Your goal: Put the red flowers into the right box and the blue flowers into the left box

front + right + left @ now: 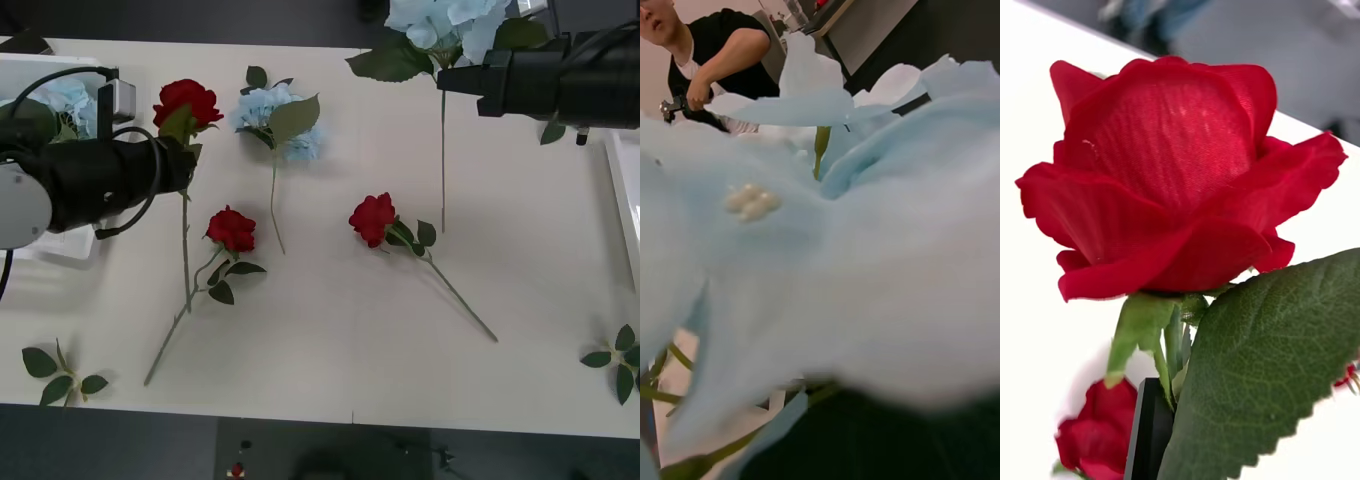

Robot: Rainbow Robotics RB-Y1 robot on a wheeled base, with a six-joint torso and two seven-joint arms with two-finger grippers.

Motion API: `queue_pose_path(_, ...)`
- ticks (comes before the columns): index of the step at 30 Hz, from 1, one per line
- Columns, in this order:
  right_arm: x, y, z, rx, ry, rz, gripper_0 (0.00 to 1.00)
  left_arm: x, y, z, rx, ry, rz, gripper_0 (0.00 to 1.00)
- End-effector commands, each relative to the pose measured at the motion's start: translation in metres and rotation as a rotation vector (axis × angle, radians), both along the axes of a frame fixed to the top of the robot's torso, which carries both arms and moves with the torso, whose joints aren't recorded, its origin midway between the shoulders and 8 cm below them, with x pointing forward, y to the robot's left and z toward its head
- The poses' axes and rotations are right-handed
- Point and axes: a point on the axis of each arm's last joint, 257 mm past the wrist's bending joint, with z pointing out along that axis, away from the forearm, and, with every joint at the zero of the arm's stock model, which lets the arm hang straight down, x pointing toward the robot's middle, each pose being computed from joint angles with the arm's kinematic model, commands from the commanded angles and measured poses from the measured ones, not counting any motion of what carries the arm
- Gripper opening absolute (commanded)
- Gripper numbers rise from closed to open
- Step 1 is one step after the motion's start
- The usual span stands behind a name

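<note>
White table's still messy: my left gripper pinches a red rose, right gripper clutches a blue hydrangea, two roses and one hydrangea left.

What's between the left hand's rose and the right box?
The rose at the left hand must cross the table. A blue flower, two roses and the right hand with its blue flower lie between it and the right box.
</note>
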Motion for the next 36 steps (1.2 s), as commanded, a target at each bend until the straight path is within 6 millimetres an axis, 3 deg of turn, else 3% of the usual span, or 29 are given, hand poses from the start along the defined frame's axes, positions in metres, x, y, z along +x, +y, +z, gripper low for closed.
queue_pose_path(1, -0.006, -0.009, 0.009, -0.064, -0.065, 0.018, 0.00, -0.007, 0.010, 0.040, 0.062, -0.183, -0.100, 0.00)
queue_pose_path(7, -0.011, -0.032, -0.019, -0.123, -0.025, 0.003, 0.01, -0.030, -0.004, 0.071, -0.060, -0.307, -0.244, 0.00)
queue_pose_path(11, -0.016, -0.086, -0.059, -0.275, 0.035, -0.055, 0.02, -0.045, -0.015, 0.097, -0.174, -0.432, -0.339, 0.00)
queue_pose_path(13, -0.019, -0.096, -0.068, -0.295, 0.060, -0.065, 0.02, -0.051, -0.019, 0.101, -0.213, -0.460, -0.368, 0.00)
queue_pose_path(20, -0.036, -0.167, -0.128, -0.502, 0.276, -0.203, 0.00, -0.089, -0.041, 0.123, -0.326, -0.625, -0.531, 0.00)
queue_pose_path(23, -0.040, -0.183, -0.143, -0.554, 0.345, -0.254, 0.01, -0.102, -0.052, 0.130, -0.352, -0.672, -0.583, 0.00)
queue_pose_path(25, -0.044, -0.188, -0.154, -0.577, 0.389, -0.280, 0.20, -0.108, -0.059, 0.132, -0.362, -0.710, -0.605, 0.00)
queue_pose_path(26, -0.045, -0.188, -0.158, -0.577, 0.409, -0.293, 0.59, -0.112, -0.063, 0.132, -0.361, -0.729, -0.617, 0.00)
queue_pose_path(27, -0.044, -0.187, -0.162, -0.575, 0.421, -0.303, 0.87, -0.114, -0.066, 0.133, -0.378, -0.726, -0.623, 0.00)
queue_pose_path(28, -0.044, -0.185, -0.164, -0.568, 0.427, -0.310, 1.00, -0.115, -0.069, 0.132, -0.395, -0.719, -0.627, 0.00)
queue_pose_path(36, -0.038, -0.174, -0.163, -0.537, 0.405, -0.300, 1.00, -0.122, -0.093, 0.140, -0.583, -0.663, -0.625, 0.00)
